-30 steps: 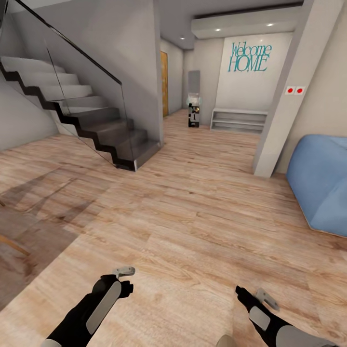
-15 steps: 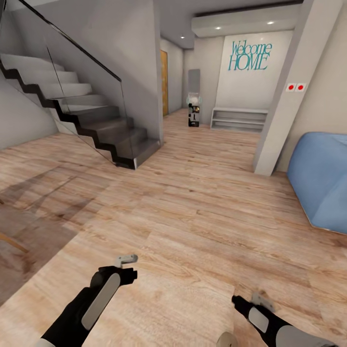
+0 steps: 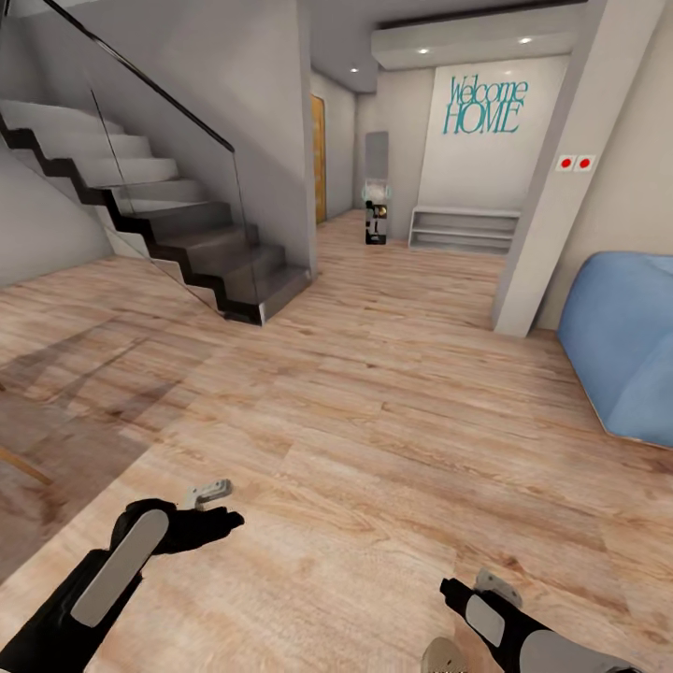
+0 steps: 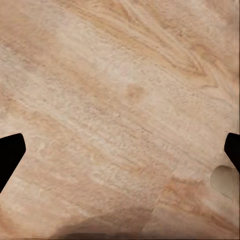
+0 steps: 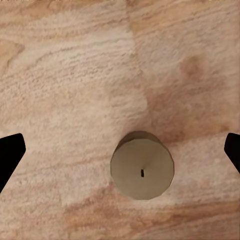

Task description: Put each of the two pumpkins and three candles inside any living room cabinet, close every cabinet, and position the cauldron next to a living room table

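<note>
Plank floor (image 3: 374, 411), frame-cropped candle (image 3: 439, 657)

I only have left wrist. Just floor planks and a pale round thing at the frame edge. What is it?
Observer: A candle, standing upright on the floor; right wrist looks straight down on its wick.
Operator: Is the right gripper on it?
Observer: No. The right gripper is open, fingertips wide either side, candle between them but untouched.
Operator: What's ahead?
Observer: On head view, a staircase ahead-left and a blue beanbag at right.
</note>
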{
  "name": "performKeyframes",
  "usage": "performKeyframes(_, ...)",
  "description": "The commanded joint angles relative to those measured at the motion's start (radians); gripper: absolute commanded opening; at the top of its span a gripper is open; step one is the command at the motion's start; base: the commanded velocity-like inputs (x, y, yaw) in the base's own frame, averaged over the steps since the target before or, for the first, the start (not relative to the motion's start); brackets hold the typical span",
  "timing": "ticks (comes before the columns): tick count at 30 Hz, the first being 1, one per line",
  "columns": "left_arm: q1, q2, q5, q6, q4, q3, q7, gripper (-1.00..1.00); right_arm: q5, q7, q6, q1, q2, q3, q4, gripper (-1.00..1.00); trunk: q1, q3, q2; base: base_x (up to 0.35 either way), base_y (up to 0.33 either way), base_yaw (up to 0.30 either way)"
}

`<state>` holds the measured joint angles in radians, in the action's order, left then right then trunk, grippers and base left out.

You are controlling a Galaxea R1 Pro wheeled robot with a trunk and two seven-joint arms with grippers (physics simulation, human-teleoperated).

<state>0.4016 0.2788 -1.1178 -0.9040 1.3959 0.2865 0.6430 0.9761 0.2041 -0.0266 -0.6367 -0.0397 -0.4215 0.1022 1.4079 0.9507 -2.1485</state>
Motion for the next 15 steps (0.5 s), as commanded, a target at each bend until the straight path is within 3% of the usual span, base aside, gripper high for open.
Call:
performKeyframes(1,-0.003,0.018,-0.054,-0.007,0.018,0.001,0.010,1.00,0.007,0.006,0.002,0.000,0.000,-0.009,0.003,1.00,0.004,0.004,-0.008,0.000,0.000,0.000)
performKeyframes(2,-0.007,0.041,-0.109,-0.014,0.032,0.001,0.010,1.00,0.007,0.005,0.010,0.000,0.000,-0.009,0.003,1.00,0.008,0.007,-0.015,0.000,0.000,0.000)
performKeyframes(4,-0.010,0.063,-0.155,-0.018,0.041,0.001,0.011,1.00,0.007,0.005,0.017,0.000,0.000,-0.009,0.003,1.00,0.015,0.014,-0.029,0.000,0.000,0.000)
performKeyframes(6,-0.011,0.073,-0.178,-0.020,0.047,0.002,0.011,1.00,0.007,0.005,0.020,0.000,0.000,-0.009,0.004,1.00,0.023,0.020,-0.043,0.000,0.000,0.000)
performKeyframes(15,-0.012,0.060,-0.189,-0.019,0.051,0.012,0.013,1.00,0.010,0.005,0.019,-0.001,-0.001,-0.008,0.002,1.00,0.057,0.048,-0.106,0.000,0.000,0.000)
